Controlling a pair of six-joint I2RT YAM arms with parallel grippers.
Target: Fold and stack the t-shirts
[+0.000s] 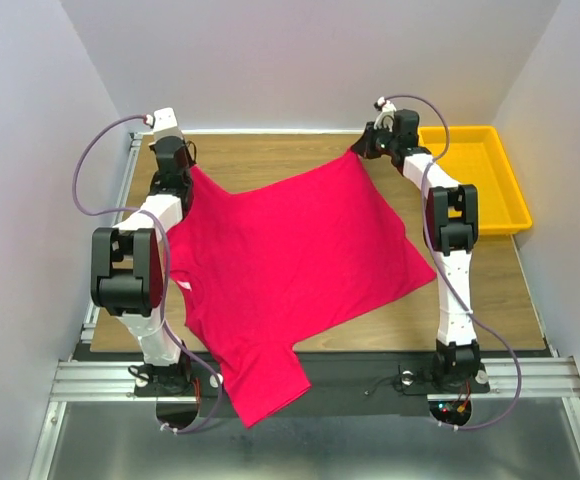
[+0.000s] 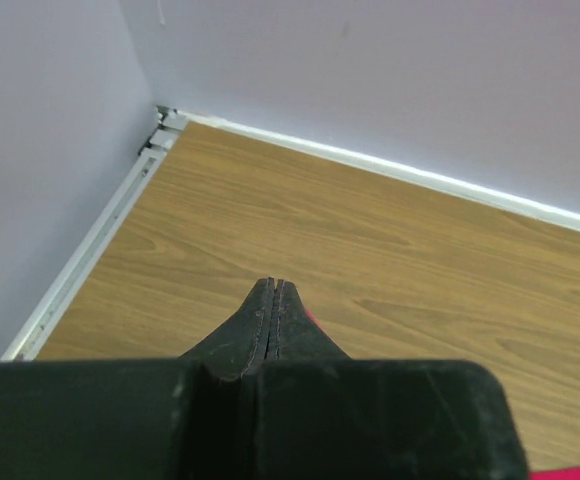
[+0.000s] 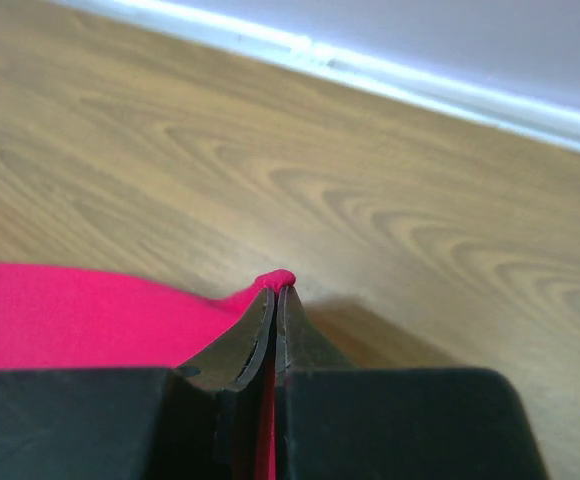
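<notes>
One crimson-pink t-shirt (image 1: pixel 290 260) lies spread over the wooden table, and its near end hangs off the front edge. My left gripper (image 1: pixel 182 168) is at the shirt's far left corner. In the left wrist view the left gripper (image 2: pixel 274 283) is shut, with only a sliver of the red t-shirt (image 2: pixel 313 319) showing beside the right finger. My right gripper (image 1: pixel 367 150) holds the far right corner. In the right wrist view the right gripper (image 3: pixel 282 288) is shut on the t-shirt (image 3: pixel 80 310), and a small fold of cloth pokes out past the tips.
A yellow plastic tray (image 1: pixel 470 180) sits at the far right of the table, just right of the right arm. Bare wood (image 2: pixel 370 240) runs from both grippers to the back wall. Side walls close in the table on the left and right.
</notes>
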